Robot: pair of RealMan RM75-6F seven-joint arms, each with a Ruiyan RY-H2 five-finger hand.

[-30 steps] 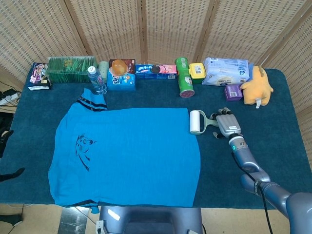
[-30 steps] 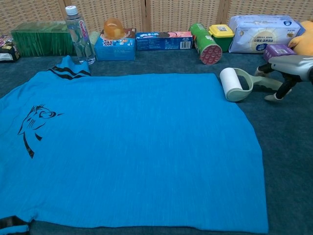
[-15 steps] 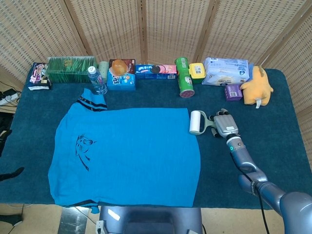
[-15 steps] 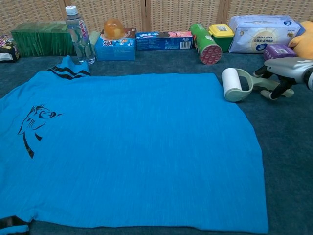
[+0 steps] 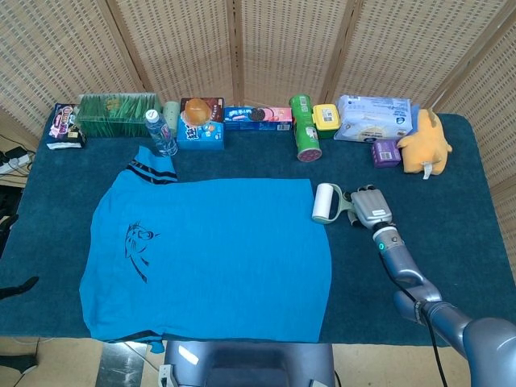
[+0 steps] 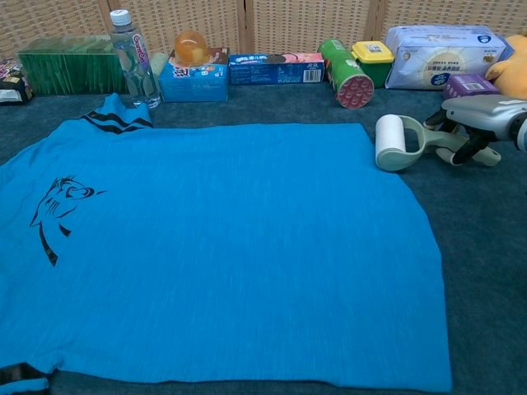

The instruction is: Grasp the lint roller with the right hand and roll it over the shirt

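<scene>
The lint roller [image 5: 325,201] lies on the dark blue table just off the right edge of the blue shirt [image 5: 210,250], white roll toward the shirt, pale green handle pointing right. My right hand [image 5: 371,208] sits over that handle with its fingers curled down around it. In the chest view the roller [image 6: 389,141] still rests on the table beside the shirt [image 6: 222,247], and the right hand [image 6: 482,115] grips the handle from above; the handle's end sticks out past the hand. The left hand shows only at the left edge of the head view.
Along the table's back edge stand a water bottle [image 5: 160,132], snack boxes, a green can [image 5: 304,129], a wipes pack [image 5: 372,118], a purple box [image 5: 385,152] and a yellow plush toy [image 5: 426,143]. Bare table cloth lies to the right of the roller.
The right hand's fingers, spread over the handle a second ago, have curled down around it. The roller has shifted slightly to the right.
</scene>
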